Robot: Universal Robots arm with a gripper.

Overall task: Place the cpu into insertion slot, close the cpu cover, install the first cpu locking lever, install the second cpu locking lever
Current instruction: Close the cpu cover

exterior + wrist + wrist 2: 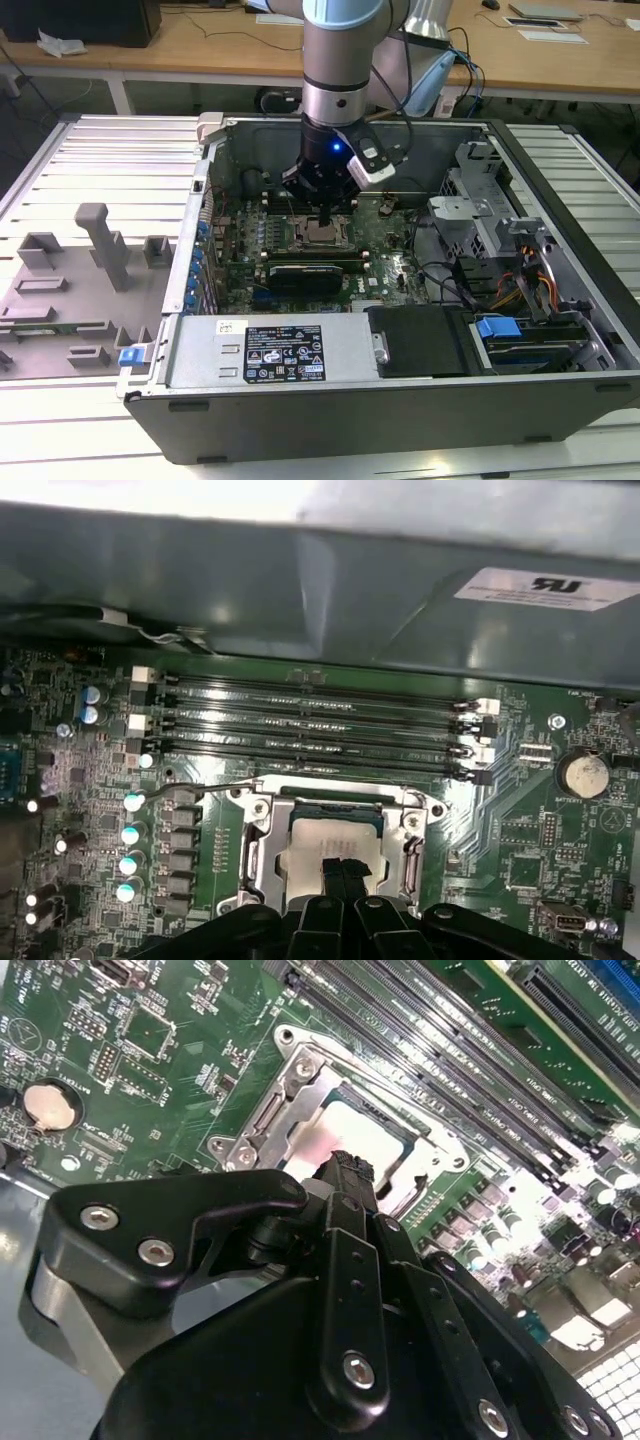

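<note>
The cpu (pixel 330 840) lies flat in the insertion slot (pixel 400 865) on the green motherboard (pixel 520 820), its silvery top showing. The grey cpu cover (pixel 262 830) lies down around it, framing the chip through its window. A thin wire lever (pixel 215 785) runs from the socket's corner along one side. My gripper (pixel 343 872) hangs right over the chip with its black fingertips pressed together, shut, nothing seen between them. In the second wrist view the gripper (pixel 350 1168) overlaps the cpu (pixel 350 1125) and cover (pixel 275 1125). In the exterior view the gripper (pixel 325 212) stands just above the socket (pixel 322 234).
Long memory slots (pixel 310 725) run beside the socket, and a coin battery (pixel 583 775) sits nearby. A black expansion card (pixel 315 272) lies just in front of the socket. The case walls (pixel 200 230), power supply (pixel 270 350) and drive cage (pixel 480 200) surround the board. A grey fixture tray (pixel 80 280) lies at the exterior view's left.
</note>
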